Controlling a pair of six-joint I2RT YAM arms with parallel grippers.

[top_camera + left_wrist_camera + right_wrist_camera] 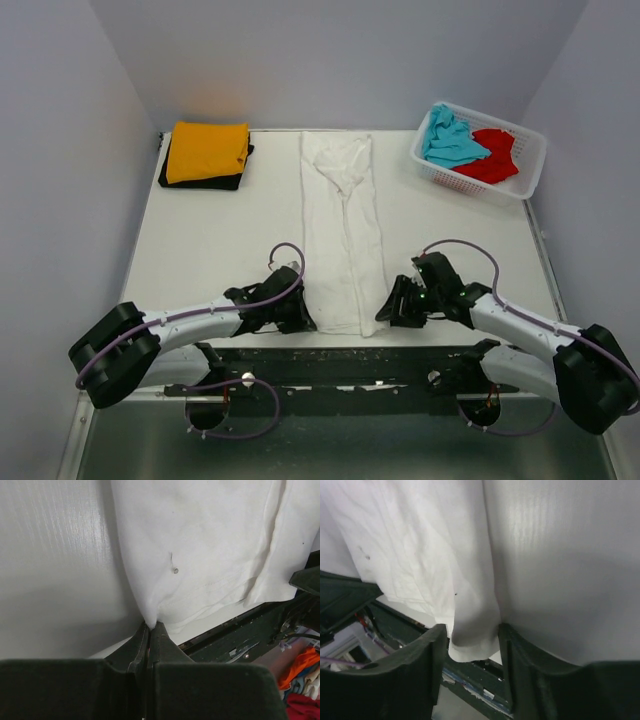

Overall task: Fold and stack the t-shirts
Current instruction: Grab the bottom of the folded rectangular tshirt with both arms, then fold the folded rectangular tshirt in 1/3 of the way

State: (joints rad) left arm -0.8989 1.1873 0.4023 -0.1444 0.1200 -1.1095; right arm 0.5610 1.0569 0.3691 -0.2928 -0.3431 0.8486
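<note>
Left gripper (149,628) is clenched tight on the near left corner of the white cloth t-shirt (345,230), with just a small peak of fabric caught between the tips! That shirt lies as a long narrow strip down the middle of the white table (220,240), collar end far away.

Over to the right gripper (472,636): its jaws stand apart, straddling the near right corner and not yet clamped on it.

Here's the danger. If the right side bites only the top layer, or misses the hem, the two corners will rise unevenly and the fold will land skewed. The left pinch is also slim, so a hard pull could slip it free.

Far right, the white plastic lattice basket (530,165) holds a crumpled turquoise t-shirt (450,140) and a red t-shirt (493,155). Far left, a folded orange-yellow t-shirt (207,150) sits on a folded black t-shirt (200,182).
</note>
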